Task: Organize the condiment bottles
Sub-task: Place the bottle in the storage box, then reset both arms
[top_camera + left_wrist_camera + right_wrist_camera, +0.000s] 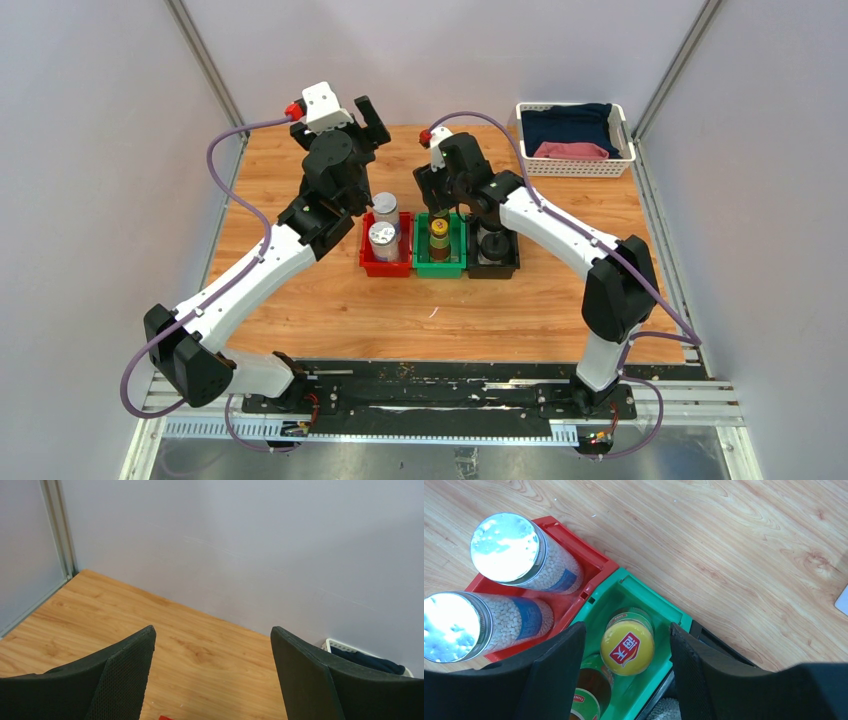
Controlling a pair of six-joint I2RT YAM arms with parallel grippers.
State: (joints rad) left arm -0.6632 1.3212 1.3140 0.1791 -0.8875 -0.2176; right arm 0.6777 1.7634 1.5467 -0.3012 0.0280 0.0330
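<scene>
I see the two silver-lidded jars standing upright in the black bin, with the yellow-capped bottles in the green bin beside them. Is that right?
Not quite. The silver-lidded jars stand upright in the red bin, not the black one. The yellow-capped bottles are indeed in the green bin beside them. The right wrist view shows this.

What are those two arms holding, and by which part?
Nothing. The left fingers are open and empty; the right fingers straddle the yellow cap without touching it.
</scene>
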